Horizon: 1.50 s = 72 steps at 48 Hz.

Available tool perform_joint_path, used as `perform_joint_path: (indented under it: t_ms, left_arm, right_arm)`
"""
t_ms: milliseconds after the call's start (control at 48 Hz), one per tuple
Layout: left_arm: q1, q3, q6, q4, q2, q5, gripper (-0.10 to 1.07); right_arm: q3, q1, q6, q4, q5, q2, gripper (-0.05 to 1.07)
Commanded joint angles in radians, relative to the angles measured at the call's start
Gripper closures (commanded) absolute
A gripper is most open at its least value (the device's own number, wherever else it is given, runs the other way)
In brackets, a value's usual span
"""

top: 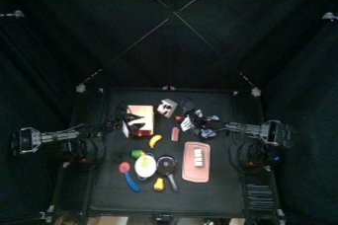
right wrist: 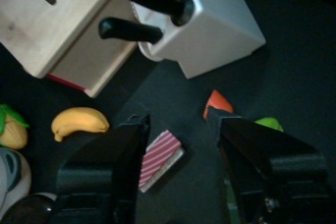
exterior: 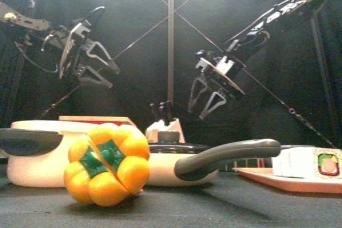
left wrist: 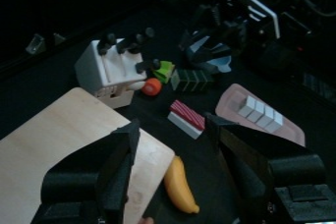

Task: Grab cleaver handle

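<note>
A white and wood knife block (right wrist: 210, 31) stands at the table's back middle (top: 165, 109), with several black knife handles (right wrist: 138, 31) sticking out of it. I cannot tell which handle is the cleaver's. My right gripper (right wrist: 191, 164) (exterior: 211, 90) is open and empty, and hovers above the table close to the block, apart from the handles (top: 199, 122). In the front view it hangs to the right of the block. My left gripper (left wrist: 184, 184) is open and empty, raised left of the block (top: 128, 123). The block also shows in the left wrist view (left wrist: 112, 66).
A wooden box and a banana (left wrist: 178, 187) lie under the left gripper. A red striped piece (right wrist: 160, 157) lies mid-table, and a sushi tray (left wrist: 256, 110), a yellow pepper (exterior: 107, 167) and a pan (exterior: 221, 157) crowd the front of the table.
</note>
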Motion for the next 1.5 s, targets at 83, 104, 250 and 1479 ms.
perform_joint_path:
  t_ms: [83, 104, 250, 1479]
  left_arm:
    - [0.061, -0.12, 0.005, 0.032, 0.051, 0.083, 0.08]
    - [0.063, -0.13, 0.005, 0.035, 0.061, 0.089, 0.08]
    - [0.08, -0.218, 0.006, 0.08, 0.146, 0.14, 0.08]
    - [0.038, -0.617, -0.63, 0.867, 0.411, 0.721, 0.07]
  right_arm:
    - [-0.049, -0.052, 0.0, -0.037, -0.017, -0.031, 0.44]
    - [-0.052, -0.058, 0.0, -0.035, -0.018, -0.029, 0.46]
    - [-0.081, -0.087, 0.0, -0.029, -0.035, -0.011, 0.6]
    - [-0.104, -0.115, 0.002, 0.06, -0.066, 0.075, 0.71]
